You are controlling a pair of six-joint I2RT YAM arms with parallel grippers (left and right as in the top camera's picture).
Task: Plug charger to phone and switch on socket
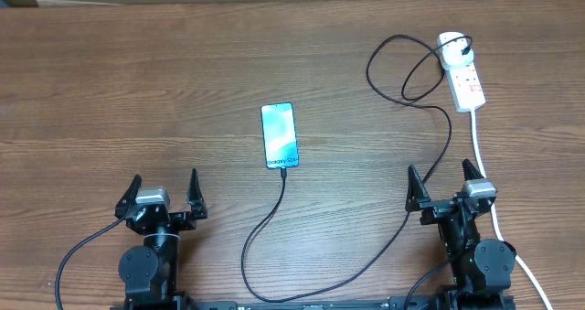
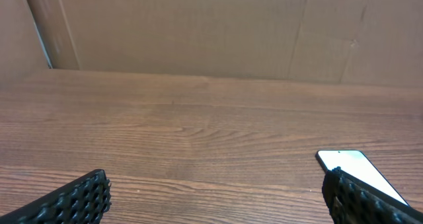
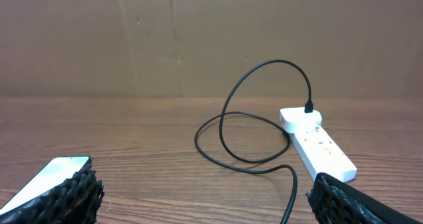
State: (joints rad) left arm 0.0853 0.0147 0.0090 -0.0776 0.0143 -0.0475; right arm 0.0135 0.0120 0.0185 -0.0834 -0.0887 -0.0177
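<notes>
Nearest the lens in both wrist views are the ribbed black finger pads, spread to the far corners of the frame with nothing between them; the left pincer and right pincer both stand wide and empty, parked at the near edge of the counter. The phone lies flat mid-counter, screen up and lit, roughly between the two arms and further out. The charger runs from the phone's near end in a long slack curve, sweeps past the right arm, loops, and ends in its plug seated in the far end of the socket at upper right. From above the connector tip seems to touch or sit in the phone's port; cannot tell whether it is fully home. Judgement: check that seating first, steadying the phone with one pincer while pushing the tip straight along the phone's long axis; then press the switch on the socket with a fingertip of the right pincer, coming down vertically so the strip does not skid. Only the overhead view shows the phone-end connection; the right wrist view shows the plug standing upright in the socket and the cable loop rising off the counter; the left wrist view shows much of the phone, partly hidden behind the right-hand finger.
</notes>
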